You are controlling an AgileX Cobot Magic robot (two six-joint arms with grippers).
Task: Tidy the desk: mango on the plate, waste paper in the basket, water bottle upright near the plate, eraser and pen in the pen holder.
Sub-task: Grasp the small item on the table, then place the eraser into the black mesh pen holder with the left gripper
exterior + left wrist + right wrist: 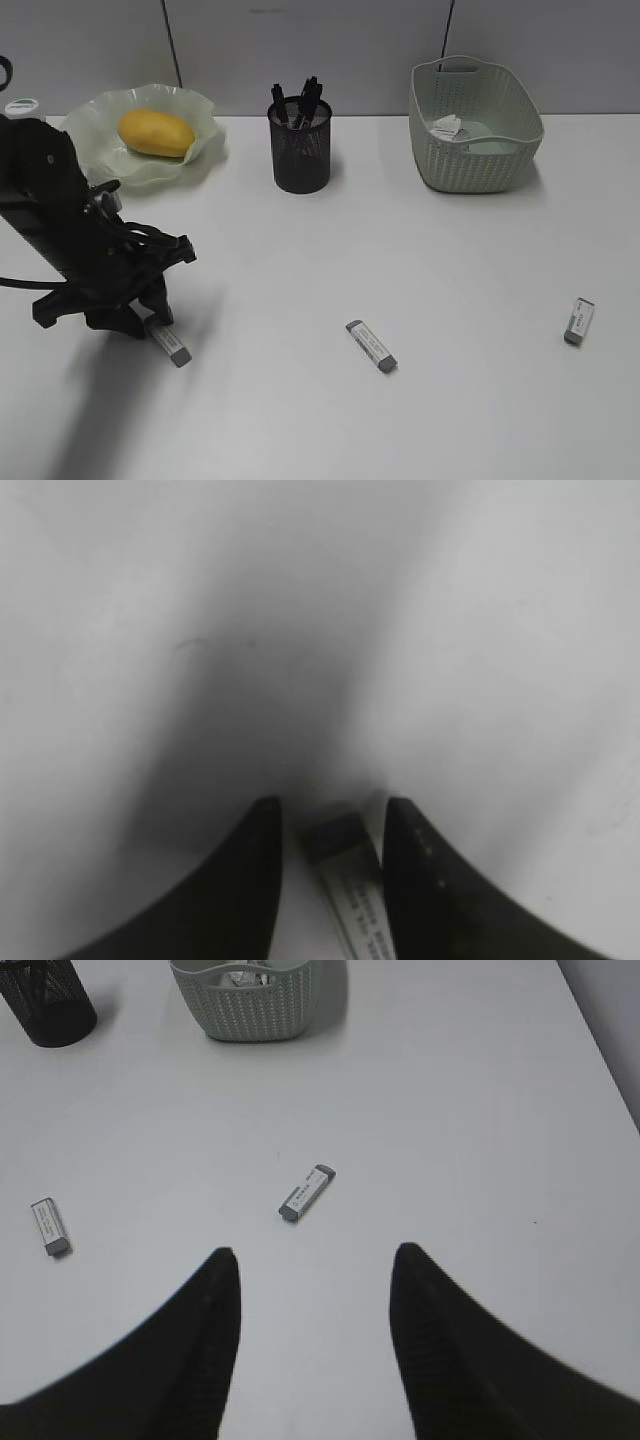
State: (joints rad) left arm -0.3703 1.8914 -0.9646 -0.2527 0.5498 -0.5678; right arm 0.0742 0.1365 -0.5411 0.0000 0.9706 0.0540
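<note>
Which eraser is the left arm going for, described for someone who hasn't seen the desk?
Start at the pale green wavy-rimmed plate at far left. Come toward the desk's near edge to the black left end effector. The small white-and-grey rectangular eraser lies between its fingers; the others lie alone.

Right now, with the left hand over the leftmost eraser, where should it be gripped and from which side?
Across its narrow width, mid-body, from straight above. The eraser lies flat on the desk, long and slim, already between the left hand's fingers.
</note>
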